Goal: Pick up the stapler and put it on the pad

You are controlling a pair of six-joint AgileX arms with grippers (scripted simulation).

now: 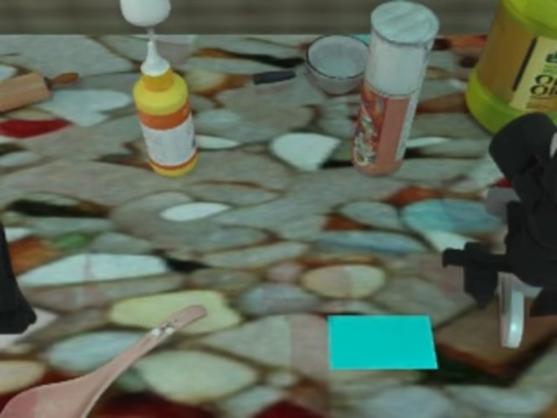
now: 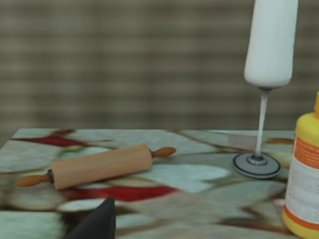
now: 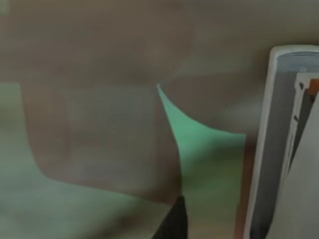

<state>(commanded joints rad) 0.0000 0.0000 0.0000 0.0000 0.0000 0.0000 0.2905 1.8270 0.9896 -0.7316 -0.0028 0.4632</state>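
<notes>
The stapler (image 1: 512, 310), slim and white, is at the right edge of the table on a brown stone, just right of the cyan pad (image 1: 381, 341). My right gripper (image 1: 507, 286) hovers over it and is open, one dark finger (image 1: 470, 264) on the pad side and the stapler in the gap. In the right wrist view the stapler (image 3: 275, 149) runs along one side, clear of the dark fingertip (image 3: 173, 223). My left gripper (image 1: 10, 296) is parked at the left edge.
A pink wooden spoon (image 1: 113, 366) lies front left. A yellow bottle (image 1: 165, 117), a tall canister (image 1: 392, 87), a small bowl (image 1: 338, 63), a large yellow jug (image 1: 518, 65), a rolling pin (image 2: 97, 166) and a white glass (image 2: 266, 74) stand farther back.
</notes>
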